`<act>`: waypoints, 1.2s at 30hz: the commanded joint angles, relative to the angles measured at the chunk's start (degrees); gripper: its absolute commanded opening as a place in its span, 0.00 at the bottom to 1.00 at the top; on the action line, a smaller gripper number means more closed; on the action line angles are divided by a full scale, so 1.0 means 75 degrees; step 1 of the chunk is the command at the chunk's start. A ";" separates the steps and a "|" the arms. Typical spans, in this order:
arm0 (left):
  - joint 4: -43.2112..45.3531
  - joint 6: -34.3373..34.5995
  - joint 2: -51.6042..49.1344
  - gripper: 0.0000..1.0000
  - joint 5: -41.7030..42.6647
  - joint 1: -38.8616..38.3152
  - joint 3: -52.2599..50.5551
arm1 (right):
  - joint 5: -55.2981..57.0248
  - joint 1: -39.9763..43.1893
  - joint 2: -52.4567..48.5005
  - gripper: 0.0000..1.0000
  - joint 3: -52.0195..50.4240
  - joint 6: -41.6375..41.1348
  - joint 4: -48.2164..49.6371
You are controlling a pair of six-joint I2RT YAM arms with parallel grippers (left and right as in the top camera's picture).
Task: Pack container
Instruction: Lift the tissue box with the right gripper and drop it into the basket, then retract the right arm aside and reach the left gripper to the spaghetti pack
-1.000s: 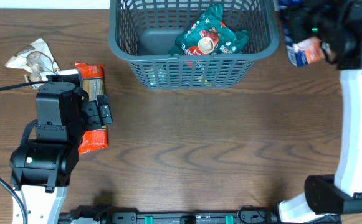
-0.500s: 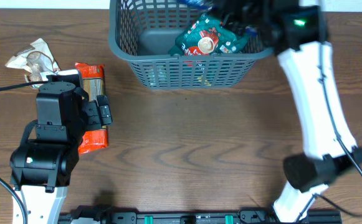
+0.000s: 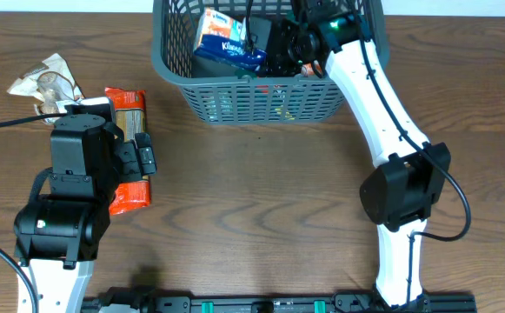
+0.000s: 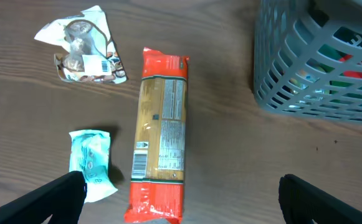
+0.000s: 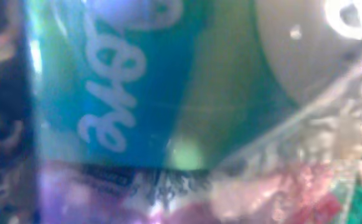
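Grey slatted plastic forms the basket (image 3: 261, 100), standing at the far edge of the desk (image 3: 261, 209). The right arm stretches over its rim, with the right hand (image 3: 265, 45) low inside against a blue-and-orange tissue pack (image 3: 224, 39). Whether it grips the pack cannot be told, as the wrist view is a blur. The left hand (image 4: 181, 184) hovers spread wide above a red pasta packet (image 4: 162, 130). The basket's far side is cut off.

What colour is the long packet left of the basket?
Long packet: red ends, golden-tan middle; clearest in the left wrist view.
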State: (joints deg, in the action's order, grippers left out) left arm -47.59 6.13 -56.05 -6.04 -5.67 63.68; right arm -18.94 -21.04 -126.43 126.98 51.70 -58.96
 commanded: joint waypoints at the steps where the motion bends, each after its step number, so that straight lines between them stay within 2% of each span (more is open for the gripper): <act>1: -0.0015 -0.0064 -0.0009 0.98 -0.0064 0.0032 0.0154 | 0.0154 0.0015 -0.0032 0.01 0.0096 0.0090 -0.0125; 3: -0.0015 -0.0064 -0.0009 0.99 -0.0061 0.0032 0.0154 | 0.0274 0.0052 -0.0032 0.02 0.0096 0.0082 -0.0149; 4: -0.0015 -0.0064 -0.0009 0.99 -0.0064 0.0032 0.0154 | 0.0274 0.0058 -0.0029 0.22 0.0096 0.0082 -0.0146; 5: -0.0015 -0.0064 -0.0009 0.99 -0.0061 0.0032 0.0154 | 0.0274 0.0061 -0.0029 0.60 0.0099 0.0082 -0.0137; 6: -0.0015 -0.0064 -0.0009 0.99 -0.0064 0.0032 0.0154 | 0.0271 0.0064 -0.0029 0.78 0.0099 0.0079 -0.0105; 9: -0.0015 -0.0064 -0.0009 0.99 -0.0064 0.0032 0.0154 | 0.0268 0.0064 -0.0012 0.98 0.0102 -0.0178 0.0134; 16: -0.0017 -0.0067 -0.0006 0.99 -0.0064 0.0032 0.0154 | 0.0265 0.0096 0.0490 0.99 0.0259 -0.1320 0.0950; 23: -0.0073 -0.0143 -0.0023 0.99 -0.0090 0.0035 0.0347 | 0.0513 0.0711 0.1422 0.99 0.1454 -0.3139 0.1154; 28: -0.1163 0.0082 -0.0734 0.99 -0.0093 0.0189 0.2326 | 0.1614 0.1964 0.2302 0.99 0.1821 -0.5505 0.0731; 33: -0.3104 0.0079 -0.2288 0.98 -0.0087 0.1195 0.4966 | 0.1670 0.3675 0.2672 0.99 0.1821 -0.6849 -0.0889; 36: -0.3748 0.0012 -0.3203 0.99 -0.0058 0.1935 0.5785 | 0.1664 0.4677 0.2605 0.99 0.1734 -0.7469 -0.1961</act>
State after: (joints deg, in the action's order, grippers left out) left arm -73.43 6.17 -73.91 -6.24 4.82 103.11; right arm -7.22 9.34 -104.18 141.47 5.39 -69.76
